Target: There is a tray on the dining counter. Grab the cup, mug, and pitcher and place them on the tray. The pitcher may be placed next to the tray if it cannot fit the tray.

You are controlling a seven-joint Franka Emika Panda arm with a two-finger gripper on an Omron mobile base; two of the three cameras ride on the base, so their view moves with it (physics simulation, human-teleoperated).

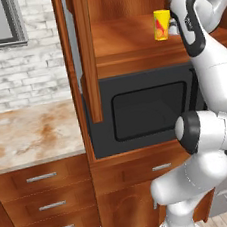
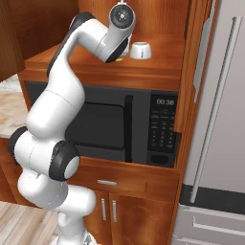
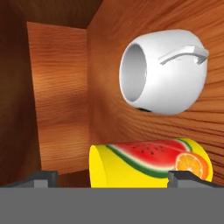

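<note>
While we've got our claw [image 3: 113, 178] spread wide open and holding nothing, the small yellow handleless cup with the fruit print [image 3: 151, 164] sits just ahead of the fingertips [image 3: 43, 177], up on the wooden shelf [image 1: 126, 36] above the black microwave [image 1: 145, 109]. The squat white mug with a handle [image 3: 164, 72] stands just beside it, to the right in the right base view. Our worry: the fingers look close to the cup's wall, so any sideways drift could knock it over or shove it into the mug.

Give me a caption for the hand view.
Open gripper nears the yellow cup, with the white mug beside it on the wooden shelf.
</note>
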